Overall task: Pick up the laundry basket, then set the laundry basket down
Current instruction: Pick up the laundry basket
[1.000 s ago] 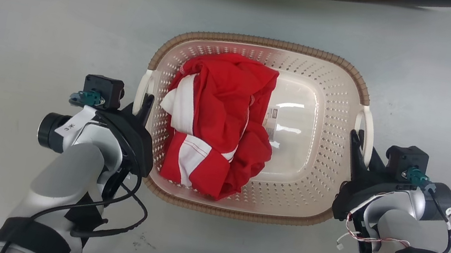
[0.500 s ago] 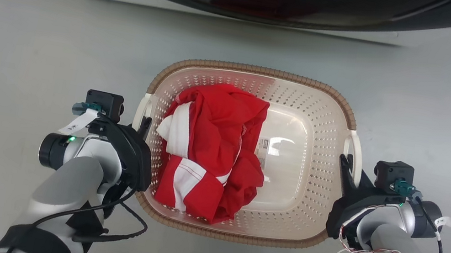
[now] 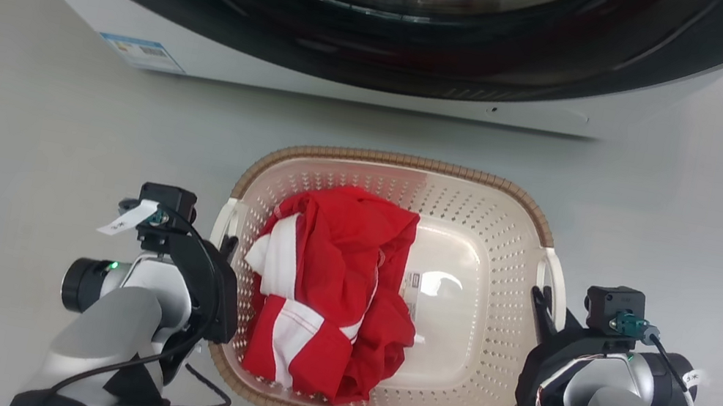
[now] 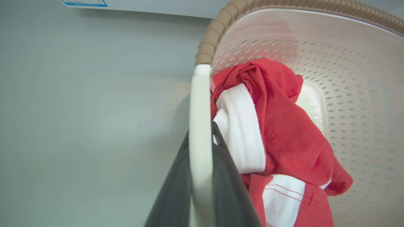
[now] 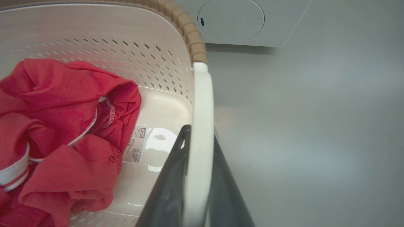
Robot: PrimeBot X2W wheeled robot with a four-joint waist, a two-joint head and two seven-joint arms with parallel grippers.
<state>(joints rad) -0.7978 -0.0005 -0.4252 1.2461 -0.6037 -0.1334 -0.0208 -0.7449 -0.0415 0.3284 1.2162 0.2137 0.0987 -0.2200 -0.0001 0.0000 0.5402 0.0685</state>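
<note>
The laundry basket (image 3: 405,164), cream with perforated sides and a brown woven rim, sits in front of me over the grey floor. A crumpled red and white garment (image 3: 330,294) fills its left half, and a small label (image 5: 139,143) shows on the bare bottom. My left gripper (image 3: 226,247) is shut on the white left handle (image 4: 199,119), with a dark finger on each side of it. My right gripper (image 3: 541,302) is shut the same way on the right handle (image 5: 202,119). Whether the basket touches the floor I cannot tell.
A washing machine (image 3: 352,86) with a dark round door stands just beyond the basket, across the top of the head view. It carries a blue and white sticker (image 3: 139,52) at its lower left. Grey floor (image 3: 5,155) spreads to both sides.
The whole head view has shifted, bringing more of the washing machine into sight. The basket and both grippers now look smaller and lower in the picture. Both grips stay on the handles.
</note>
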